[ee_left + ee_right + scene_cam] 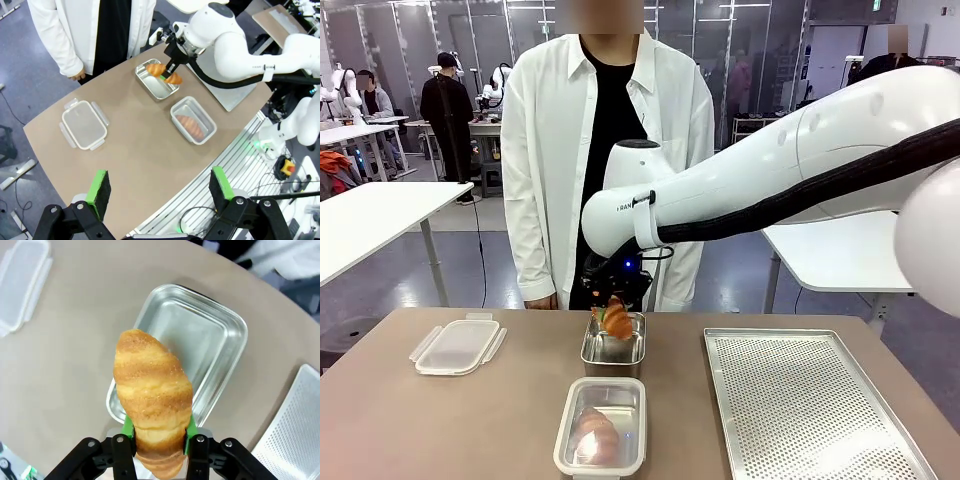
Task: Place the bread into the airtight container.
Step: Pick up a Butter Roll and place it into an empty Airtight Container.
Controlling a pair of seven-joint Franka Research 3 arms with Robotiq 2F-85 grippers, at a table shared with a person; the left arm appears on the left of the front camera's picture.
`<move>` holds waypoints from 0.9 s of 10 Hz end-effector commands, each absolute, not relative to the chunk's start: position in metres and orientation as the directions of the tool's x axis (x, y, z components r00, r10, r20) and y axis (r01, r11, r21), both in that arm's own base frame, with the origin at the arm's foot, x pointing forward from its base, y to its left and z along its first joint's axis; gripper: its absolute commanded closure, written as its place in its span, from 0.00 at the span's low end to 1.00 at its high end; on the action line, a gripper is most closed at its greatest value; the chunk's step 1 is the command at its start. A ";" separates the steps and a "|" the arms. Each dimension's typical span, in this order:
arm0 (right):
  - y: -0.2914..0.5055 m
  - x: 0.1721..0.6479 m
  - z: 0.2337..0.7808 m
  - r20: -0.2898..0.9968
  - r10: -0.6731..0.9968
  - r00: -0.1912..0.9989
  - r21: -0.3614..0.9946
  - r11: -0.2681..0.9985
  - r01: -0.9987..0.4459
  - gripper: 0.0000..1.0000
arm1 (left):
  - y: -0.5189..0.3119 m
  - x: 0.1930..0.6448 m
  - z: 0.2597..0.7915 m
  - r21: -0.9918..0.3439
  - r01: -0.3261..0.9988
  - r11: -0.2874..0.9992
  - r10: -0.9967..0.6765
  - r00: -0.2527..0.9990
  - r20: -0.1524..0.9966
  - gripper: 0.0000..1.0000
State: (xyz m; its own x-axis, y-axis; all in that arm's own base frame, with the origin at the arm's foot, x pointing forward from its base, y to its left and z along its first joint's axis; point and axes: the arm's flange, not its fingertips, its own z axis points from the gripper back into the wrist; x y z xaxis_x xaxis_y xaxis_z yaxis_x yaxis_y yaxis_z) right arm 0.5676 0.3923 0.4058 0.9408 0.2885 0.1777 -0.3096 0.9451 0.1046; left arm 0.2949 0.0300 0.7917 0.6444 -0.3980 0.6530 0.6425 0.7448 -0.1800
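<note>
Clear container (pixel 564 436), seemingly one bread (pixel 595 432) inside

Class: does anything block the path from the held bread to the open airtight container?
Nothing visible does. The right gripper holds the bread above the steel pan; the container sits open nearer the robot, its lid aside. One roll already lies inside.

White arm (pixel 840 130), black cable (pixel 860 180), black right pincer (pixel 158 430) (green pads (pixel 127 429)).

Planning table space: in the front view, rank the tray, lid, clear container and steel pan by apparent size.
Tray, clearly largest.
Lid and clear container look alike; the container is nearer, so unranked.
Steel pan, smallest.
</note>
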 end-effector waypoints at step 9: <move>0.394 0.604 0.355 0.171 0.079 0.982 0.123 0.987 -0.101 0.56 | 0.030 0.294 0.793 -0.187 0.659 0.728 -0.403 0.633 0.661 0.00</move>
